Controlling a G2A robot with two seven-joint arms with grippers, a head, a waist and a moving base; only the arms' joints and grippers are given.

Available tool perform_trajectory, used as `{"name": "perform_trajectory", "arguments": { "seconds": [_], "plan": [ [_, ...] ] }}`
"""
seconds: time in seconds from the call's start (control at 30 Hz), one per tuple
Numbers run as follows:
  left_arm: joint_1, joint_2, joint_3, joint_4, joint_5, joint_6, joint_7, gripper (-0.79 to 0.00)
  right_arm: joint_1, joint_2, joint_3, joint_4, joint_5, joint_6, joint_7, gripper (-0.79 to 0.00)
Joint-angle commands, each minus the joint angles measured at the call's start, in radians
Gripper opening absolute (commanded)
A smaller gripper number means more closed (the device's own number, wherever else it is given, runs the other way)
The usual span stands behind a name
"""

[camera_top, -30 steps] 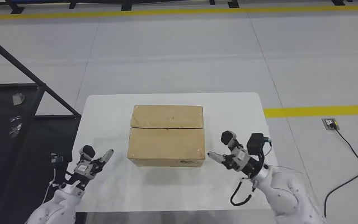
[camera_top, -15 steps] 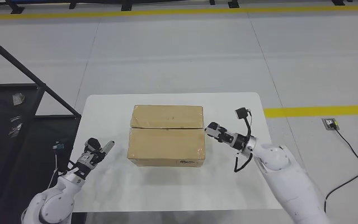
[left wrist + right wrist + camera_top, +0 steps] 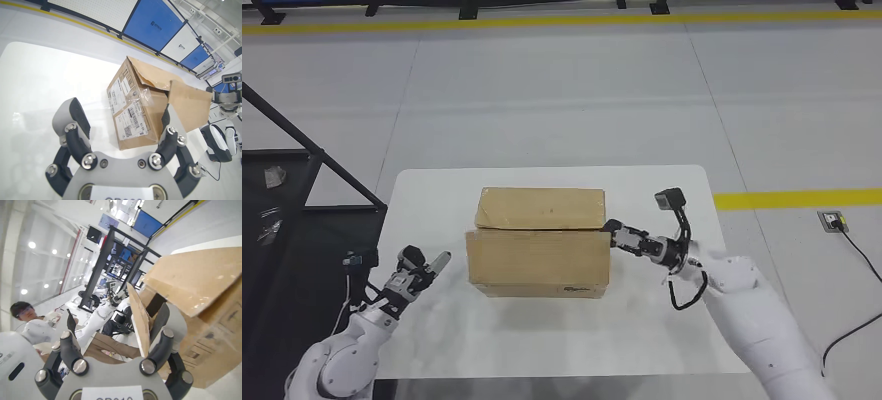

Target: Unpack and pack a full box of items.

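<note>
A brown cardboard box (image 3: 537, 215) with shipping labels stands in the middle of the white table (image 3: 662, 190). Its near top flap (image 3: 537, 258) is lifted a little; the far flap lies flat. My right gripper (image 3: 612, 230) is at the box's right end, open. In the right wrist view the raised flap (image 3: 138, 323) stands edge-on between the fingers, one finger (image 3: 164, 317) tucked under it at the box opening. My left gripper (image 3: 432, 265) hovers open over the table left of the box, apart from it. The left wrist view shows the box (image 3: 132, 106) beyond its fingers (image 3: 79, 115).
A black metal frame (image 3: 302, 190) stands off the table's left side. Bare table surface lies in front of the box and on both sides of it. A yellow floor line (image 3: 792, 198) runs to the right.
My right gripper has gone from the front right of the table up to the box's right end, and the near flap has lifted. The left gripper has crept slightly toward the box.
</note>
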Motion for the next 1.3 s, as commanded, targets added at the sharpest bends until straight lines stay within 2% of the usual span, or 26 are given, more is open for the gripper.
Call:
{"name": "perform_trajectory", "arguments": {
  "seconds": [0.0,0.1,0.27,0.33,0.43,0.57,0.7,0.8,0.87,1.27],
  "plan": [
    [0.001,0.0,0.003,-0.003,-0.004,0.0,-0.001,0.0,-0.019,0.012,0.002,-0.079,0.07,0.063,0.058,0.0],
    [0.007,0.002,0.006,-0.018,-0.011,-0.011,-0.01,0.0,-0.061,0.041,0.006,-0.218,0.066,0.14,0.137,0.0],
    [0.028,0.008,0.004,-0.047,-0.02,-0.07,-0.055,0.0,-0.134,0.1,-0.016,-0.392,-0.079,0.207,0.203,0.0],
    [0.034,0.012,-0.001,-0.051,-0.019,-0.1,-0.086,0.0,-0.149,0.118,-0.037,-0.418,-0.145,0.21,0.206,0.0],
    [0.037,0.025,-0.002,-0.05,0.026,-0.179,-0.202,0.0,-0.158,0.147,-0.089,-0.428,-0.27,0.187,0.183,0.0],
    [0.028,0.037,0.011,-0.022,0.066,-0.258,-0.293,0.0,-0.142,0.165,-0.153,-0.391,-0.321,0.138,0.134,0.0],
    [0.013,0.044,0.032,0.004,0.132,-0.281,-0.311,0.0,-0.106,0.164,-0.18,-0.349,-0.239,0.083,0.078,0.0],
    [0.008,0.045,0.047,0.019,0.168,-0.273,-0.287,0.0,-0.086,0.157,-0.17,-0.333,-0.099,0.037,0.027,0.0],
    [0.004,0.046,0.055,0.027,0.179,-0.271,-0.281,0.0,-0.076,0.15,-0.161,-0.32,-0.006,0.055,-0.013,0.0],
    [0.0,0.048,0.058,0.035,0.174,-0.275,-0.282,0.0,-0.089,0.149,-0.159,-0.337,0.005,0.056,-0.035,0.0]
  ]
}}
